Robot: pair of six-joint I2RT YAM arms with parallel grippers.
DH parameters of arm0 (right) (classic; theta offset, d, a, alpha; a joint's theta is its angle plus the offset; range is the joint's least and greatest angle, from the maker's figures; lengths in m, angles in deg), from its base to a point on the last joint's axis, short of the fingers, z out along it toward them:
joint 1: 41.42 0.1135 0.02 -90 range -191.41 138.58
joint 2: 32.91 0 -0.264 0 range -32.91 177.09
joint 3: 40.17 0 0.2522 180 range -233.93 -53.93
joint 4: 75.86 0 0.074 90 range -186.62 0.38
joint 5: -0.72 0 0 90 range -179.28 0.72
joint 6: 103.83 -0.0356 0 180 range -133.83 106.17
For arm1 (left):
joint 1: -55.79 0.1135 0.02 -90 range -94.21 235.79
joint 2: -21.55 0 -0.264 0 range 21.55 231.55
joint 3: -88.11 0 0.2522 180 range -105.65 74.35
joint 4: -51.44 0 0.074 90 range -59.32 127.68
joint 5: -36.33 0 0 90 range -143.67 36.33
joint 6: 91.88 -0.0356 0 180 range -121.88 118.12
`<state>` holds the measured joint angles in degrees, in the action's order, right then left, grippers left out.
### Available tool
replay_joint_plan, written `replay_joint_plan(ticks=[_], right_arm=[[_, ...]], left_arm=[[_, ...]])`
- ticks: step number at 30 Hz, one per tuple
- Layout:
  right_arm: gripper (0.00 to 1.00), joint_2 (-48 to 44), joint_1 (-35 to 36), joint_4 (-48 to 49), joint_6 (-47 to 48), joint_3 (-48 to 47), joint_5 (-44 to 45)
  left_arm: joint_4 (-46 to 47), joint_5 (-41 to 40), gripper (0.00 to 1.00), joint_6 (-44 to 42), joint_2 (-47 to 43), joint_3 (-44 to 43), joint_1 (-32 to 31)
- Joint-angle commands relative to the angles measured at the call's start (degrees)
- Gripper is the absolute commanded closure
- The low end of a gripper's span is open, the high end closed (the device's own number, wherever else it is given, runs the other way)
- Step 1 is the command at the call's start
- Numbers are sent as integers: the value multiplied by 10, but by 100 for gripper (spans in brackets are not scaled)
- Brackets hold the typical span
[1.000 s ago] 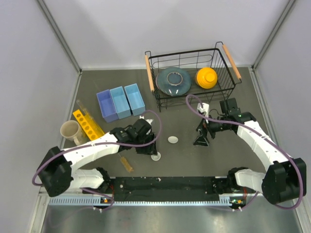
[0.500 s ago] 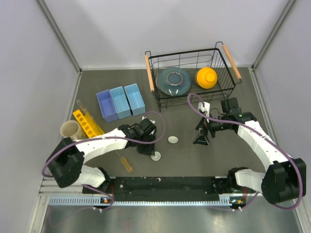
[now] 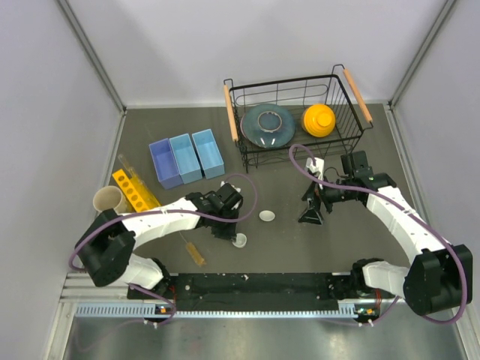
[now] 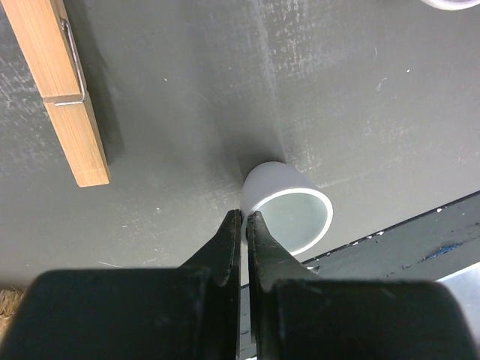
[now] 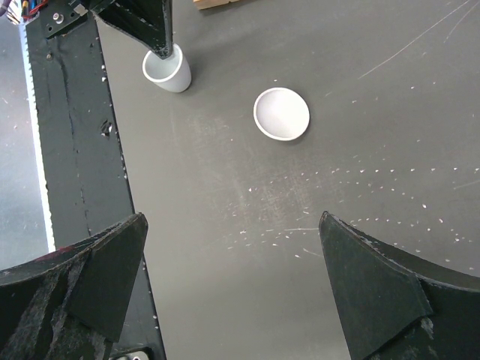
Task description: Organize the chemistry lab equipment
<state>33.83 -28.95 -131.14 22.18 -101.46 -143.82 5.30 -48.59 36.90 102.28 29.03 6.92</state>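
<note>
A small white cup [image 4: 289, 206] sits near the table's front edge; it also shows in the top view [image 3: 239, 240] and the right wrist view [image 5: 166, 71]. My left gripper [image 4: 244, 219] is shut on its rim, one finger inside and one outside. A tan wooden clip [image 4: 64, 90] lies just left of the cup. A tiny white dish [image 3: 267, 216] lies to the right, also in the right wrist view [image 5: 281, 113]. The wire brush with amber bristles [image 3: 195, 253] lies left of the cup. My right gripper [image 5: 232, 225] is open and empty above bare table, right of the dish [image 3: 311, 214].
Three light-blue bins [image 3: 186, 157] stand at the left. A yellow tube rack [image 3: 135, 192] and a tan cup [image 3: 107, 201] are further left. A black wire basket [image 3: 345, 135] at the back holds a blue-grey plate [image 3: 267, 124] and a yellow bowl [image 3: 319, 120].
My left arm's elbow has swung in toward the middle and the wrist has settled at the white cup, which has shifted slightly. The right arm has not moved.
</note>
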Motion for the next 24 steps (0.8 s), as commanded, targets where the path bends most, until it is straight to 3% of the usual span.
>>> replay_joint_plan(ticks=[1,10,17,24], right_arm=[[1,-13,-3,14,14,-3,-18],[1,-18,-4,13,17,-2,-15],[1,-25,-3,13,19,-1,-17],[1,-27,-3,11,17,-1,-28]], left_arm=[[17,-5,100,-6,-29,-8,-3],[-50,-72,100,-38,-98,-51,28],[-75,-24,100,-120,-105,-126,205],[-80,-24,100,-174,19,-279,335]])
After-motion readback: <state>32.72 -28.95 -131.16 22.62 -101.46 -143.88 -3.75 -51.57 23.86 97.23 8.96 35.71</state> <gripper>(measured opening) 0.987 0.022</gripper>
